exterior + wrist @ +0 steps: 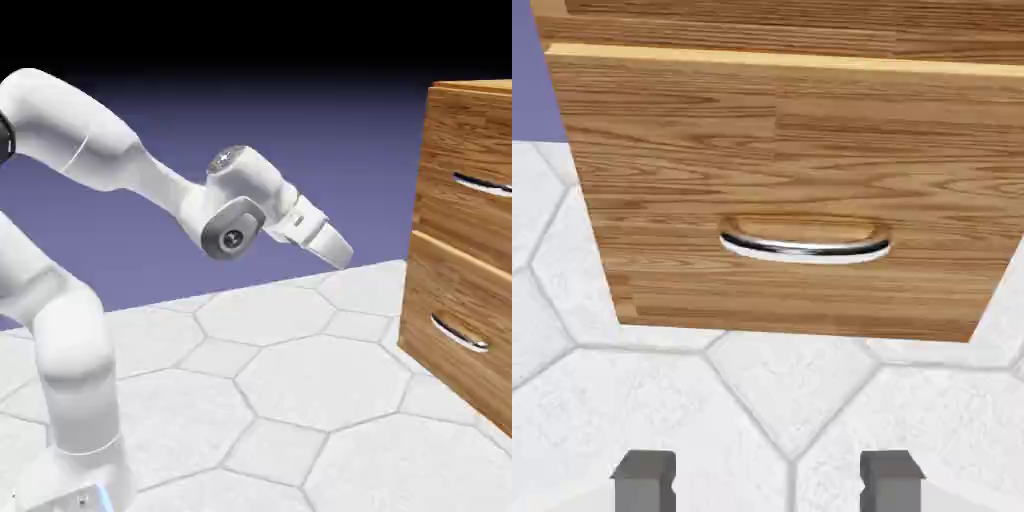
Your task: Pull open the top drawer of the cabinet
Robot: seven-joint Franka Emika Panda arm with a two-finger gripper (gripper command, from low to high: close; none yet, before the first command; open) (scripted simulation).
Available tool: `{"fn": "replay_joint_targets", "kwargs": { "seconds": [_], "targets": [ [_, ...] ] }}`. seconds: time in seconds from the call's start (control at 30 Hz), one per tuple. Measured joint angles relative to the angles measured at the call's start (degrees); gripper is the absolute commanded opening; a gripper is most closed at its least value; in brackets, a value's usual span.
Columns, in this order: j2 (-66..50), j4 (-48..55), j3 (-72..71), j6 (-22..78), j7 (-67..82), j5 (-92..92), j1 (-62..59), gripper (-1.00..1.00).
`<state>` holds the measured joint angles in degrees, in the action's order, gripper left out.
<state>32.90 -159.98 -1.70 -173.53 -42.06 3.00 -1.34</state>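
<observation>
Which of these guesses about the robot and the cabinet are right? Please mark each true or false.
1. The claw is gripping a handle. False: it hangs in the air, apart from the cabinet.
2. The cabinet has two drawers with silver handles. True.
3. The claw holds nothing between its fingertips. True.
4. The top drawer is pulled far out. False: its front sits about level with the lower drawer.

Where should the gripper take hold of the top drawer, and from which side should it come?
Grip the top drawer's silver bar handle at its middle, coming straight at the front. The bar bows outward, probably leaving room behind for a finger. The gripper is open, well short.
</observation>
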Motion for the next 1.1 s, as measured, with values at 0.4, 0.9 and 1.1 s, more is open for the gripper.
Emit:
{"fn": "replay_joint_targets", "kwargs": {
  "seconds": [0.4, 0.9, 1.1],
  "targets": [
    [2.4, 10.1, -16.9, 4.8, 3.9, 29.9, -20.2, 0.00],
    [5.3, 22.8, -38.1, 10.7, 8.8, 67.3, -45.4, 0.00],
    [6.5, 27.9, -46.6, 13.1, 10.8, 82.2, -55.5, 0.00]
  ]
}}
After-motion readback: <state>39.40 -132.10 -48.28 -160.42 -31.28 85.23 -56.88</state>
